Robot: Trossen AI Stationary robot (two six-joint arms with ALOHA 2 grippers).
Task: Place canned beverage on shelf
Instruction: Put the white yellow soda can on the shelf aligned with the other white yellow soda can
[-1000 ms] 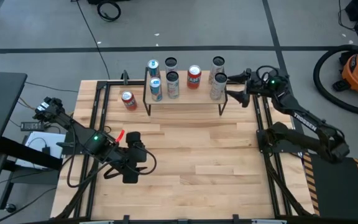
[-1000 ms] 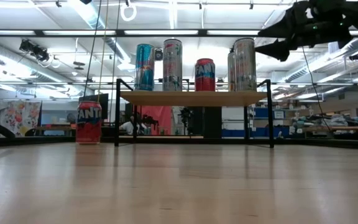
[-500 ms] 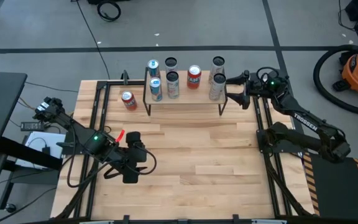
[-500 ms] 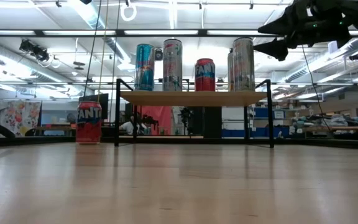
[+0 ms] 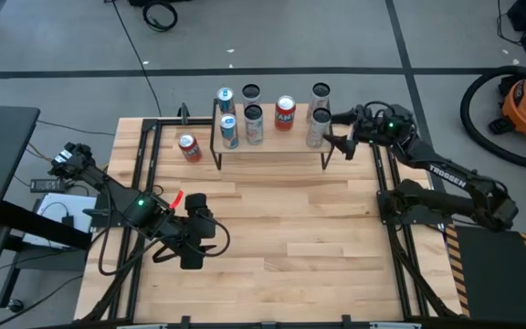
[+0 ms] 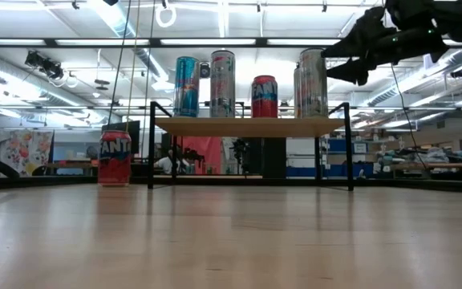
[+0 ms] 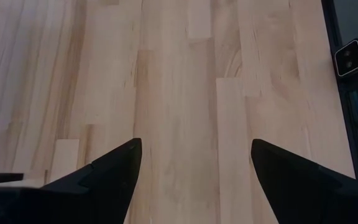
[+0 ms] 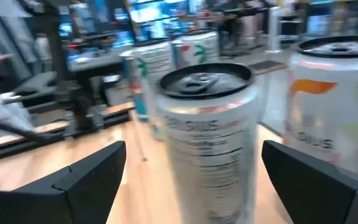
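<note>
Now the right gripper (image 5: pixel 334 135) stands at the upper right of the high view, at the right end of the shelf (image 5: pixel 272 146); its fingers are spread wide and hold nothing. In the right wrist view a tall silver can (image 8: pixel 209 140) stands upright between the two fingers, not touched on either side; in the high view this seems to be the can at the shelf's right end (image 5: pixel 316 127). The gripper is coming to this can.

One red Fanta can (image 5: pixel 188 146) is not yet on the shelf — it stands on the bench (image 5: pixel 272 238) just beside the shelf's left end, at the upper left of the high view; in the low view it shows at the left, lower than the board. I judge the step in hand is bringing the open right gripper onto the silver can at the shelf's right end.

The left gripper (image 5: pixel 193 247) waits at the lower left of the high view, open and empty above bare wood; the next move calls for closing the right gripper on the silver can at the shelf's right end.
</note>
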